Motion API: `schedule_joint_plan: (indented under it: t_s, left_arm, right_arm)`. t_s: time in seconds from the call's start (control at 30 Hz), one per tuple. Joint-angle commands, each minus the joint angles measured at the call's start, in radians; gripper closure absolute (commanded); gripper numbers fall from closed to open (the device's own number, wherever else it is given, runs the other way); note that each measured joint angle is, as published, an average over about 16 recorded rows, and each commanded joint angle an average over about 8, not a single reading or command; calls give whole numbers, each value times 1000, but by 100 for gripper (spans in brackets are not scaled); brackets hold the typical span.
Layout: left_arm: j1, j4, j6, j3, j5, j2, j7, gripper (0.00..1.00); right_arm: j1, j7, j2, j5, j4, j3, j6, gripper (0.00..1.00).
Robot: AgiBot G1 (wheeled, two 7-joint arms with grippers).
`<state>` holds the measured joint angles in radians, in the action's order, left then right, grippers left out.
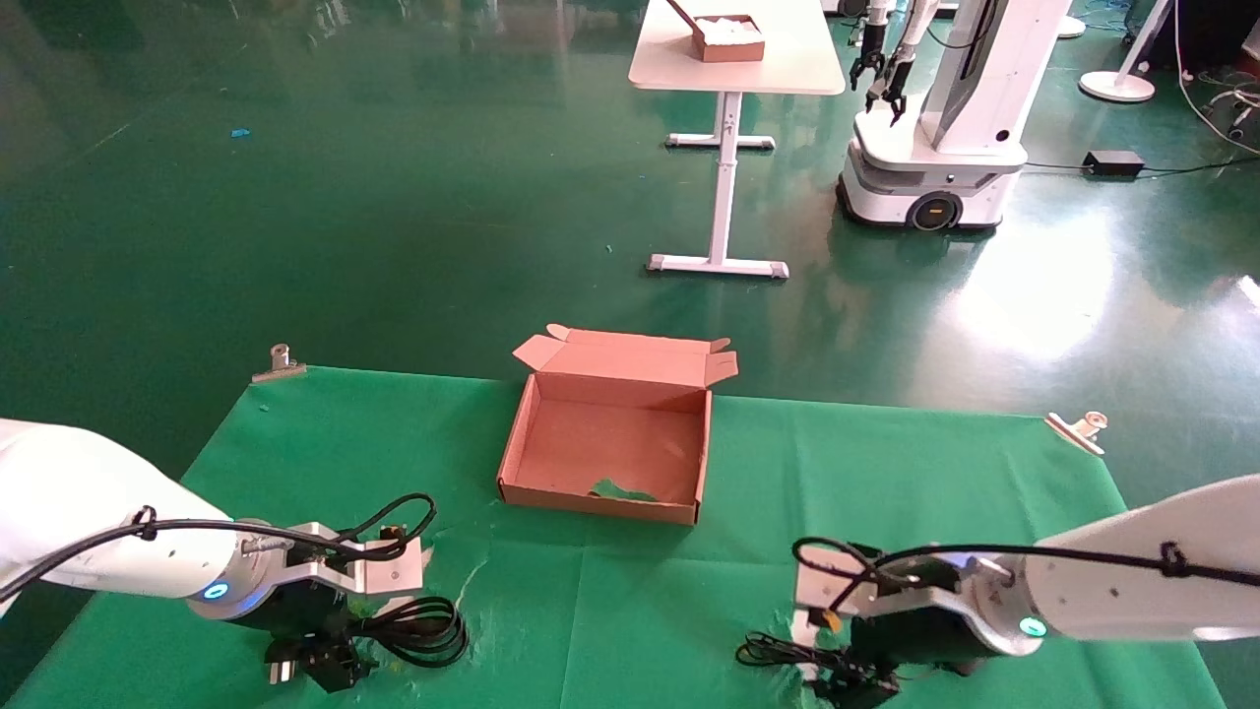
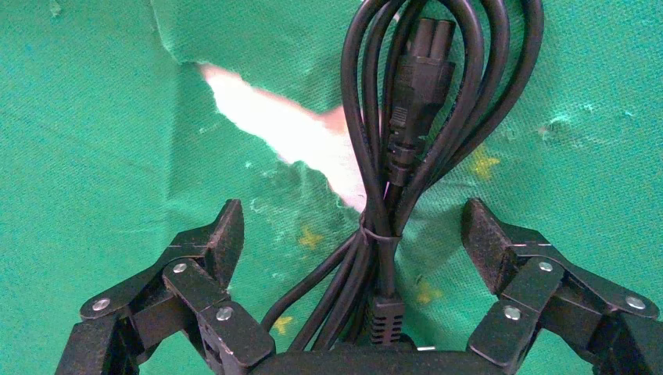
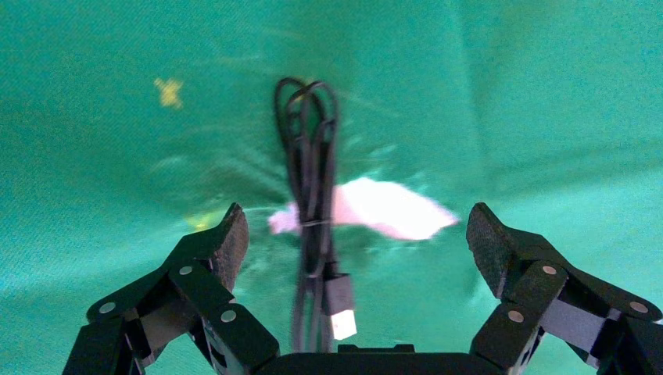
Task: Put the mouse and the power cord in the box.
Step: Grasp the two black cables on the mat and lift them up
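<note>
Reaching stage: both grippers spread wide, nothing held, box (image 1: pixel 551 489) empty.
Left gripper (image 2: pixel 352 234) straddles power cord (image 2: pixel 406 125); right gripper (image 3: pixel 356 234) straddles mouse (image 3: pixel 311 187) cable; closing comes next.

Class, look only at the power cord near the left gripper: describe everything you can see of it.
The power cord is a thick, glossy black cable gathered in long loops, cinched by a thin tie at the waist, with a chunky moulded plug lying among the loops. It lies flat on the torn green cloth, between the open fingers of the left gripper, which do not touch it.
</note>
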<state>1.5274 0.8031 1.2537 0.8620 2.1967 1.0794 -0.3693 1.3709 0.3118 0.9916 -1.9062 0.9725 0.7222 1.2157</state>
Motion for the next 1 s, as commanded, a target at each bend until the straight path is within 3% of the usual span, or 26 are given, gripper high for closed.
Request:
schedule_joint_plan:
  t_s: [0.03, 0.07, 0.17, 0.3, 0.33, 0.43, 0.47, 1.0]
  left_arm:
    - [0, -1, 0, 0, 0, 0, 1, 0]
    - [0, -1, 0, 0, 0, 0, 1, 5]
    - [0, -2, 0, 0, 0, 0, 1, 43]
    - [0, -3, -1, 0, 0, 1, 1, 93]
    - [0, -3, -1, 0, 0, 1, 1, 100]
    - [0, -3, -1, 0, 0, 1, 1, 100]
    - [0, -3, -1, 0, 0, 1, 1, 100]
    - [0, -3, 0, 0, -2, 0, 1, 100]
  right_arm:
    - [-2, -6, 9, -7, -16, 7, -1, 0]
    - [-3, -6, 11, -11, -19, 8, -4, 0]
    - [-4, -3, 16, -21, -27, 12, -10, 1]
    - [-3, 5, 23, -38, -35, 16, -25, 49]
    - [-3, 5, 23, -41, -36, 17, -27, 61]
    - [-2, 7, 25, -45, -37, 17, -33, 97]
    - [-2, 7, 25, -44, -37, 17, -32, 100]
    - [-4, 2, 19, -32, -31, 15, -20, 100]
